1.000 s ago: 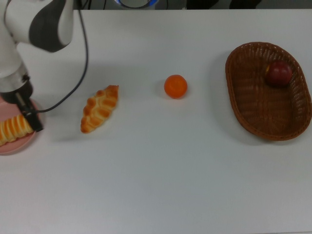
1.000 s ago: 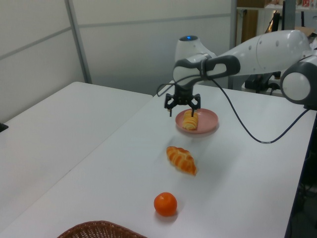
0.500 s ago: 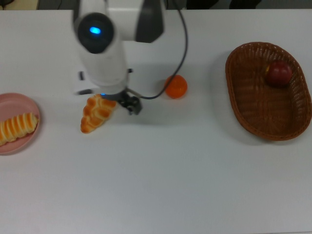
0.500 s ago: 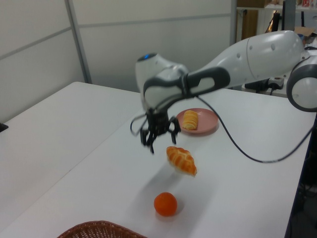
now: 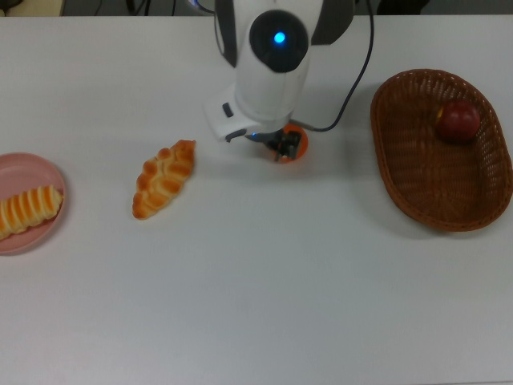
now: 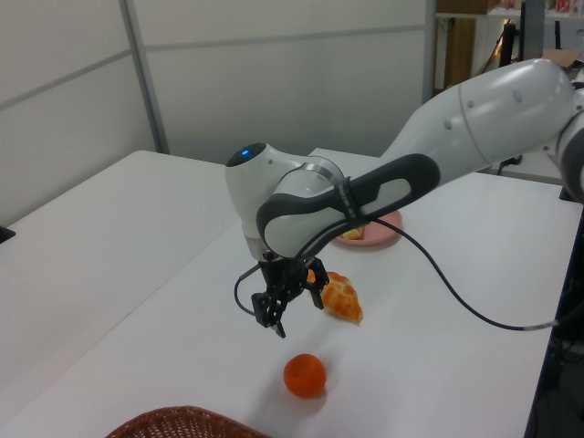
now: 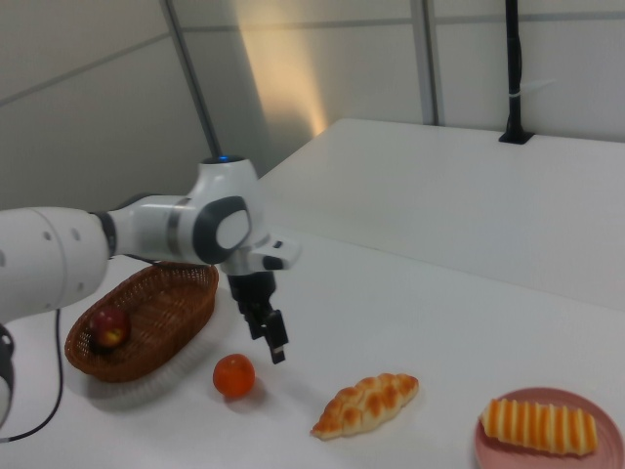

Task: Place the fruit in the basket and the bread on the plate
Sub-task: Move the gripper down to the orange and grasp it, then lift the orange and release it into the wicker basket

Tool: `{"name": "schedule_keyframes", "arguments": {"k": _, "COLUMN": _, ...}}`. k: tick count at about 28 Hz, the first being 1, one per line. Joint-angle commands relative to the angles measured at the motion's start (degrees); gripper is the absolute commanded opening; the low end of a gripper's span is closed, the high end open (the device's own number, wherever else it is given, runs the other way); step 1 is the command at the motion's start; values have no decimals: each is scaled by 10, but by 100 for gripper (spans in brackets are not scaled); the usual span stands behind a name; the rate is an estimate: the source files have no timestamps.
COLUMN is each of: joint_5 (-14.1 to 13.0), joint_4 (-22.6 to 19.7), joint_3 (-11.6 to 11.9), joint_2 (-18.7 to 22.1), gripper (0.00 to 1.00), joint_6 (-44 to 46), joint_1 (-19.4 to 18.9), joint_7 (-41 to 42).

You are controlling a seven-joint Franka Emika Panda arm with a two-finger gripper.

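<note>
The orange tangerine [image 6: 304, 376] rests on the white table, mostly covered by my arm in the top view [image 5: 296, 151]. My gripper [image 6: 292, 310] hovers just above it, open and empty. The dark red apple [image 5: 458, 122] lies inside the wicker basket [image 5: 417, 184] at the top view's right. A braided bread [image 5: 164, 178] lies on the table left of the tangerine in the top view. The striped loaf [image 5: 28, 210] sits on the pink plate [image 5: 36, 164] at the top view's left edge. In the right view the gripper [image 7: 273, 342] hangs above and right of the tangerine [image 7: 234, 375].
My white arm reaches in from the far table edge in the top view, with a black cable looping beside it. A second white table stands alongside in the left view. The basket's [image 7: 171, 293] raised rim stands close to the tangerine's left in the right view.
My arm has swung from the plate, past the braided bread, to above the tangerine, toward the top view's right. The gripper stayed open and empty. No object moved.
</note>
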State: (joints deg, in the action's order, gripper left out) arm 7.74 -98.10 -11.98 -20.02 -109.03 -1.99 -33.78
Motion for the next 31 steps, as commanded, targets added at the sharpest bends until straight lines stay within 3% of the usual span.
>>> {"name": "schedule_keyframes", "arguments": {"k": 1, "joint_5": 4, "joint_4": -60, "joint_3": 10, "joint_2": 48, "gripper": 100, "joint_6": -29, "joint_1": -26, "joint_7": 16}}
{"name": "schedule_keyframes", "arguments": {"k": 6, "joint_5": 9, "joint_4": -81, "joint_3": 10, "joint_2": 48, "gripper": 100, "joint_6": -39, "joint_1": -55, "joint_7": 16}}
{"name": "schedule_keyframes", "arguments": {"k": 13, "joint_5": 37, "joint_4": -118, "joint_3": 10, "joint_2": 38, "gripper": 100, "joint_6": -86, "joint_1": -94, "joint_7": -20}}
{"name": "schedule_keyframes", "arguments": {"k": 28, "joint_5": 49, "joint_4": -113, "joint_3": 15, "joint_2": 9, "gripper": 100, "joint_6": -112, "joint_1": -91, "joint_7": -24}}
{"name": "schedule_keyframes", "arguments": {"k": 30, "joint_5": 59, "joint_4": -112, "joint_3": 16, "joint_2": 7, "gripper": 72, "joint_6": -113, "joint_1": -89, "joint_7": -24}}
{"name": "schedule_keyframes", "arguments": {"k": 31, "joint_5": 61, "joint_4": -112, "joint_3": 16, "joint_2": 7, "gripper": 53, "joint_6": -113, "joint_1": -88, "joint_7": -23}}
